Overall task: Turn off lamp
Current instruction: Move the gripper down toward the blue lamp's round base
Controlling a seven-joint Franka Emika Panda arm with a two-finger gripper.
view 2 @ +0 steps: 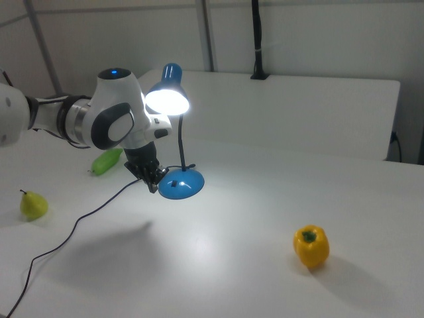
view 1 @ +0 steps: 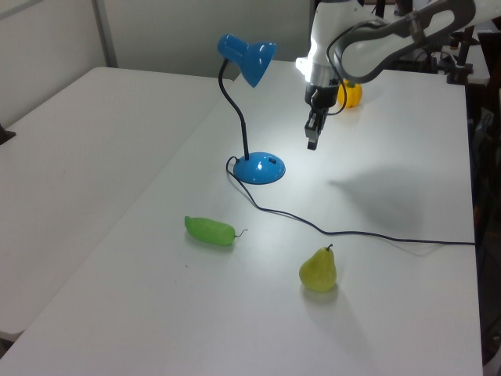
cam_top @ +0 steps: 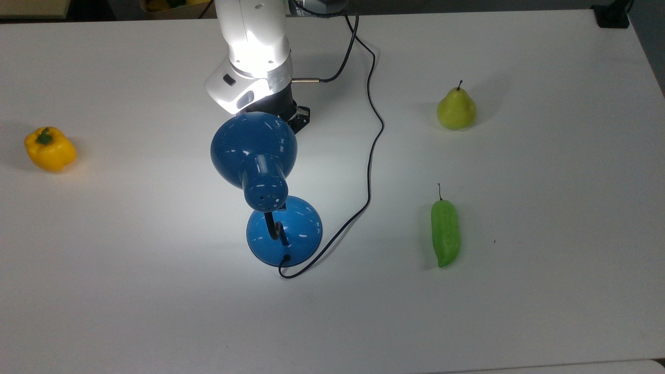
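The blue lamp stands mid-table and is lit: its bulb glows under the dome shade [view 2: 167, 99] and a bright pool lies on the table. In the top view the shade [cam_top: 253, 148] overhangs the round base [cam_top: 284, 231]. My gripper [view 1: 312, 141] hangs shut with nothing in it, fingers pointing down, to the right of the base [view 1: 259, 168] in the left view. In the right view the gripper [view 2: 153, 187] is low, just left of the base [view 2: 181, 185]. In the top view the shade covers the fingertips and the white wrist [cam_top: 249, 85] sits just behind it.
The black cord [cam_top: 371, 130] snakes from the base to the top view's upper edge. A yellow bell pepper [cam_top: 50, 149] lies at the top view's left. A pear [cam_top: 456, 108] and a green pepper [cam_top: 445, 232] lie at the top view's right.
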